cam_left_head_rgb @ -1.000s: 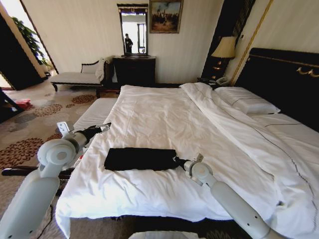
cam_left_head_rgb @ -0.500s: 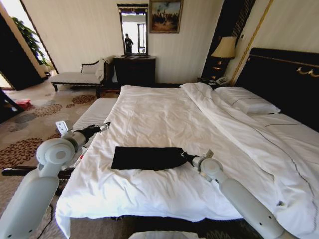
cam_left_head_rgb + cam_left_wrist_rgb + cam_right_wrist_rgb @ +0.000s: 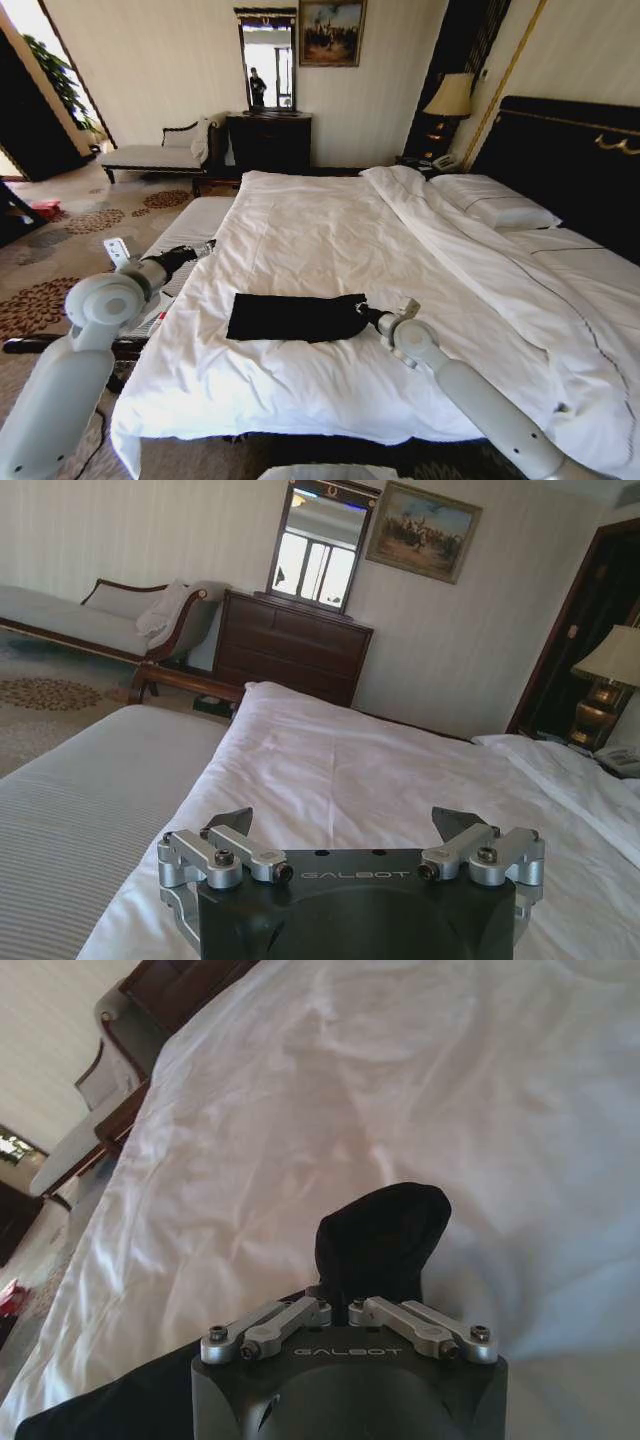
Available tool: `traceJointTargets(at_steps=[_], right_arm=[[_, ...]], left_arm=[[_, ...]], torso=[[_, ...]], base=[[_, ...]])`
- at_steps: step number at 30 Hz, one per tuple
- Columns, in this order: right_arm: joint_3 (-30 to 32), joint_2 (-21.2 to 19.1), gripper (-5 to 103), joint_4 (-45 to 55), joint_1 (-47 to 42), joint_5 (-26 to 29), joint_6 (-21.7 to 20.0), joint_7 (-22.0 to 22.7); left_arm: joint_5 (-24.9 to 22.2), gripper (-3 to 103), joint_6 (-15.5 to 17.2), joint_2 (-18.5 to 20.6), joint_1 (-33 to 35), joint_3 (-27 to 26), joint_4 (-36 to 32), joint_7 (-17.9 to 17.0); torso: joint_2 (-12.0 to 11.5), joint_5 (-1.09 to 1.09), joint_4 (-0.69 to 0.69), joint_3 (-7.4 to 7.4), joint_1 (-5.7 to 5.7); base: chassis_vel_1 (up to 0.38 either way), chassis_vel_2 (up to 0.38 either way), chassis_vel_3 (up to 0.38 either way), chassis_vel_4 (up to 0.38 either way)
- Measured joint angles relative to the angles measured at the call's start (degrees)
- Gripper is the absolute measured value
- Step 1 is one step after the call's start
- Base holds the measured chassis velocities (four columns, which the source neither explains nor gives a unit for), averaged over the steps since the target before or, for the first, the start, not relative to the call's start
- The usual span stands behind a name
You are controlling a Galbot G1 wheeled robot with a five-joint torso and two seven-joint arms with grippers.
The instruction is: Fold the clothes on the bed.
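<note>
Black T-shirt (image 3: pixel 296 317) lay folded on the bed (image 3: pixel 330 240), right gripper (image 3: pixel 366 313) pinching its edge, left gripper (image 3: pixel 345 825) spread wide.

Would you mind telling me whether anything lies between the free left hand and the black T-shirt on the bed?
Nothing visible does: only bare white duvet separates the open left hand from the black T-shirt.

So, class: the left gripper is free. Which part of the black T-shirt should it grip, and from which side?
Probably the T-shirt's free left end. The right gripper is shut on its other end, lifting a fold. The left gripper, open, sits at the bed's left edge, so it should come from that side, pinching downward, since that end lies flat.
</note>
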Motion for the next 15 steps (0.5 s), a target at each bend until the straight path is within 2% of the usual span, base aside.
traceJointTargets(at_steps=[3,11,15], right_arm=[[-5.1,0.4,3,1.8,3.6,-1.4,0.1,0.1],[-11.7,2.1,3,1.4,9.5,-2.5,0.1,0.1],[-15.7,4.1,3,-1.0,12.7,-2.9,0.1,0.0]], left_arm=[[0.0,100,0.0,0.1,0.1,-0.6,0.1,0.0],[0.3,100,0.0,-0.5,1.2,-1.2,0.1,0.0],[0.6,100,0.0,-0.6,1.5,-1.4,0.6,0.0]], torso=[[0.0,0.00,0.00,0.00,0.01],[0.0,-0.01,0.00,0.00,0.01],[0.0,0.00,-0.02,0.00,0.01]], base=[[0.000,0.000,0.000,0.000],[0.000,0.000,0.000,0.000],[0.000,0.000,0.000,0.000]])
